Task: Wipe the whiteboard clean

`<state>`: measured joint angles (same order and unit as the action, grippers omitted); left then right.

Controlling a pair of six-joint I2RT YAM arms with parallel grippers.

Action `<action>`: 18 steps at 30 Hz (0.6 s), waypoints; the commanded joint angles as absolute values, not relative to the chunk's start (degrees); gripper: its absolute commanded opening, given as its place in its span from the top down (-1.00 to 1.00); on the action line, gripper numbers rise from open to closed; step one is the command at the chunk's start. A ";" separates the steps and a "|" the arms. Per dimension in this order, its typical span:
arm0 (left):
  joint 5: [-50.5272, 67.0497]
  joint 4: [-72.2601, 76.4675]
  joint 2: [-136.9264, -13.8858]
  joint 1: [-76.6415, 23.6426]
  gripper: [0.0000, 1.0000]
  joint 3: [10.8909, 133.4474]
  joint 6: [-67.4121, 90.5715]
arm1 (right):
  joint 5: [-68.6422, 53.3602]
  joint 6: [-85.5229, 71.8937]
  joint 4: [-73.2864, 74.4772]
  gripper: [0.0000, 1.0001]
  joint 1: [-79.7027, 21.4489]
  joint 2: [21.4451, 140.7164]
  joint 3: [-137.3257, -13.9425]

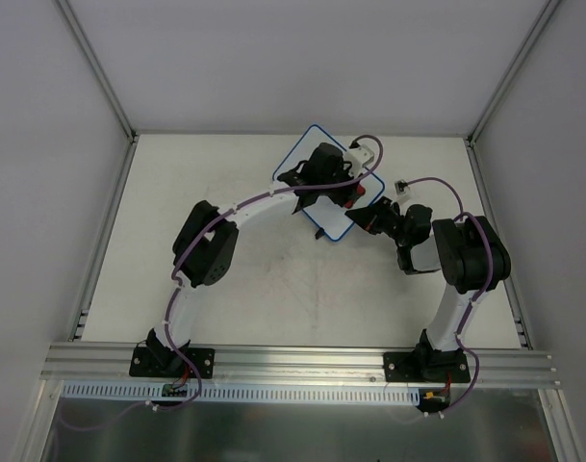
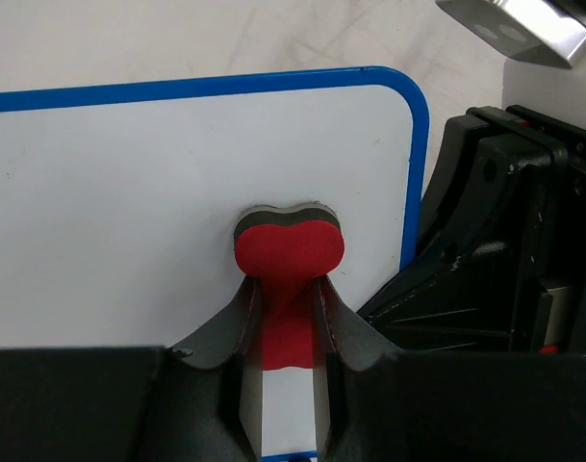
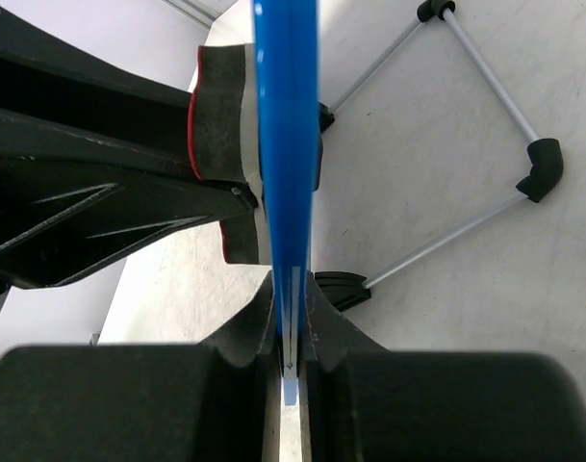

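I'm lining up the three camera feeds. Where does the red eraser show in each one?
Top external: the red eraser is a small red patch right of centre, over the whiteboard.
Left wrist: centre, held in the left gripper, flat on the board.
Right wrist: upper left, edge-on against the board's face.
Shared landmark: the board's blue rim.

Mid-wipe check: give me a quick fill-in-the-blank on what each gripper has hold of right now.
1. The left gripper has its jaws shut on the ____ eraser.
2. The right gripper is shut on the whiteboard at its ____ rim.
3. In the right wrist view, thin metal rods beside the whiteboard end in ____ feet.

Missing words: red; blue; black
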<state>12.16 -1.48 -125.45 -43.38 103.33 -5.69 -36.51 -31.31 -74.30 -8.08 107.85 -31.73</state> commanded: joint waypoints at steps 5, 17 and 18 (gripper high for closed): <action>11.34 -3.95 -128.23 -37.54 1.00 103.18 2.17 | -38.23 -29.27 -87.71 1.00 -8.61 106.52 -32.78; 13.36 -1.32 -129.02 -25.75 1.00 99.49 20.03 | -38.15 -29.36 -87.71 0.99 -8.61 106.44 -32.70; 13.79 -1.32 -129.63 -25.23 1.00 99.67 20.56 | -38.23 -29.36 -87.71 1.00 -8.70 106.44 -32.70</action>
<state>15.09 -1.93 -127.57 -24.16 100.22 16.16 -36.97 -31.31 -74.81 -8.21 107.85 -31.83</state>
